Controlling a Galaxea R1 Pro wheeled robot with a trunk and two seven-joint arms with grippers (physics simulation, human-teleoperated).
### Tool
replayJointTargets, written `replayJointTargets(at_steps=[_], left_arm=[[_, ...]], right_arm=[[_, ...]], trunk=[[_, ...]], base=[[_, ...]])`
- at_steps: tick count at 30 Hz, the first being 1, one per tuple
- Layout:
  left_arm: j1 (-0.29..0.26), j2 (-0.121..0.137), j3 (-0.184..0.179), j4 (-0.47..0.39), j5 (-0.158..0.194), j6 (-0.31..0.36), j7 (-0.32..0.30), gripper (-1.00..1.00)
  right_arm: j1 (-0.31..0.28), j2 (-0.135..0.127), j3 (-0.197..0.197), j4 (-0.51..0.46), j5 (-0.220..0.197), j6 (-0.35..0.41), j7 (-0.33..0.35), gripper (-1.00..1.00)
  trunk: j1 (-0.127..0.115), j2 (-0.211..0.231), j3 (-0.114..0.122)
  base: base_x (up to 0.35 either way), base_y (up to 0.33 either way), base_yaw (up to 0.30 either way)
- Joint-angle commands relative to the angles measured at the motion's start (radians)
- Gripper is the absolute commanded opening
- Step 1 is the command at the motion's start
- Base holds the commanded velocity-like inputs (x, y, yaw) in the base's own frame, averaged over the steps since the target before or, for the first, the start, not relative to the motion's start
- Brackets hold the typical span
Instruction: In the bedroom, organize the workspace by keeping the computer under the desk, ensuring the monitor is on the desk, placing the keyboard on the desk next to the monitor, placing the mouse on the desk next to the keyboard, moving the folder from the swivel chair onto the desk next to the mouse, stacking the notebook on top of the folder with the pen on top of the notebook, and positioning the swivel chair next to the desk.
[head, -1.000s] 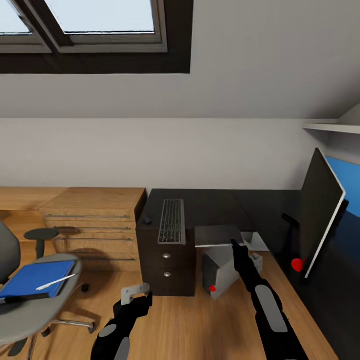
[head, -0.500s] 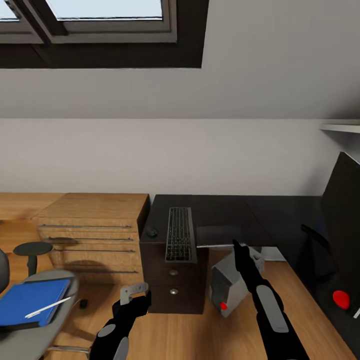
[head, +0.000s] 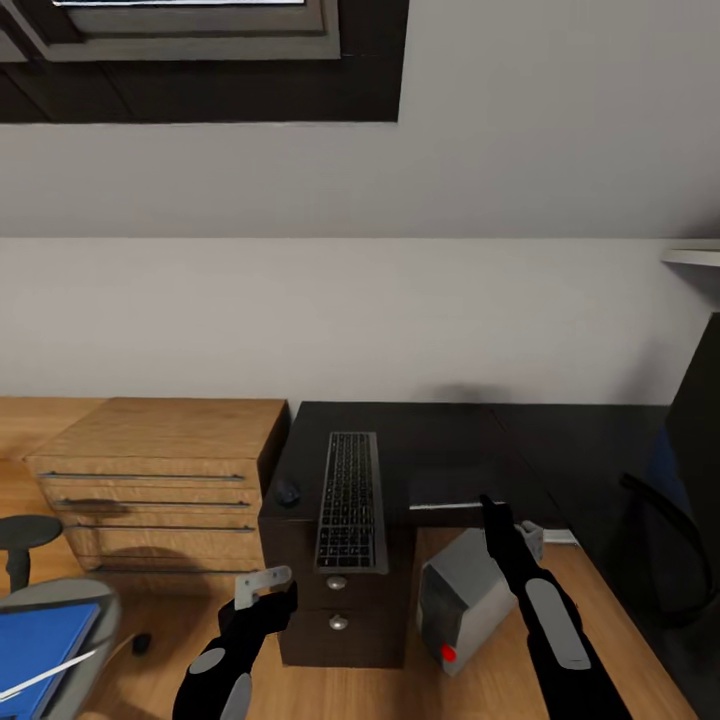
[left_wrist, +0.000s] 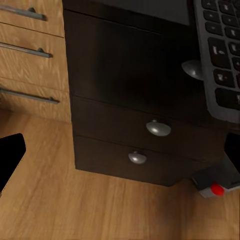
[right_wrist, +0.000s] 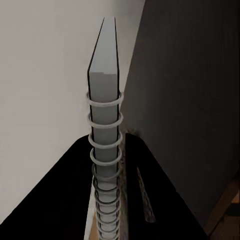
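Desk (head: 450, 440): black top carries keyboard (head: 350, 498), small dark mouse (head: 288, 492) just beside.

Right gripper (head: 492, 512) clamped on spiral notebook (right_wrist: 104, 150), at desk front edge. Advice: carry it level, release only once folder (head: 35, 645) lies on desk.

Left gripper (head: 262, 586) fingers apart, holding nothing.

Drawers closed, contents hidden.

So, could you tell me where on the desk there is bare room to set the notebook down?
The desk is bare from the notebook in the right gripper across towards the monitor, and behind the keyboard to the wall. It is crowded at the near left corner, where the mouse sits beside the keyboard.
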Motion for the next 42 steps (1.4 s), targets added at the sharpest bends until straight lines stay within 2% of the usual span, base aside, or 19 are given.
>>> replayJointTargets(at_steps=[1, 8, 11, 14, 18, 25, 35, 36, 40, 41, 42], left_arm=[[-0.001, 0.002, 0.0, -0.002, 0.011, 0.004, 0.009, 1.0], [-0.001, 0.006, 0.033, -0.033, 0.023, 0.007, 0.008, 1.0], [-0.001, 0.006, 0.04, -0.054, 0.051, 0.007, 0.008, 1.0], [-0.001, 0.007, 0.051, -0.063, 0.088, 0.007, 0.009, 1.0], [-0.001, 0.007, 0.067, -0.068, 0.111, 0.006, 0.01, 1.0], [-0.001, 0.008, 0.097, -0.069, 0.123, 0.007, 0.01, 1.0], [-0.001, 0.008, 0.104, -0.07, 0.125, 0.007, 0.01, 1.0], [-0.001, 0.008, 0.104, -0.07, 0.125, 0.007, 0.01, 1.0], [-0.001, 0.008, 0.104, -0.069, 0.125, 0.007, 0.01, 1.0], [-0.001, 0.008, 0.104, -0.069, 0.125, 0.007, 0.01, 1.0], [-0.001, 0.008, 0.104, -0.069, 0.125, 0.007, 0.01, 1.0]], right_arm=[[-0.001, -0.004, -0.004, 0.001, -0.011, 0.009, 0.0, -1.0], [-0.001, -0.024, -0.004, 0.005, -0.013, 0.01, -0.022, -1.0], [-0.001, -0.029, -0.004, 0.005, -0.014, 0.01, -0.024, -1.0], [-0.001, -0.031, -0.004, 0.005, -0.014, 0.01, -0.024, -1.0], [-0.001, -0.032, -0.004, 0.005, -0.014, 0.01, -0.025, -1.0], [-0.001, -0.032, -0.004, 0.005, -0.014, 0.01, -0.025, -1.0], [-0.001, -0.032, -0.004, 0.006, -0.022, 0.015, -0.025, -1.0], [-0.001, -0.032, -0.004, 0.006, -0.029, 0.016, -0.025, -1.0], [-0.001, -0.033, -0.004, 0.006, -0.101, 0.018, -0.025, -1.0], [-0.001, -0.038, -0.002, 0.005, -0.172, 0.036, -0.024, -1.0], [-0.001, -0.039, -0.002, 0.005, -0.181, 0.041, -0.024, -1.0]], trunk=[[0.0, -0.001, -0.001], [0.0, -0.001, -0.001], [0.0, -0.001, -0.001], [0.012, -0.022, -0.01], [0.027, -0.05, -0.023], [0.054, -0.099, -0.045], [0.092, -0.169, -0.076], [0.096, -0.176, -0.079], [0.111, -0.204, -0.092], [0.115, -0.211, -0.095], [0.119, -0.218, -0.098]], base=[[0.16, -0.077, 0.0], [0.057, -0.028, 0.0], [0.011, -0.005, 0.0], [0.005, -0.003, 0.0], [0.002, -0.001, 0.0], [0.0, 0.0, 0.0], [0.0, 0.0, 0.0], [0.0, 0.0, 0.0], [0.0, 0.0, 0.0], [0.0, 0.0, 0.0], [0.0, 0.0, 0.0]])
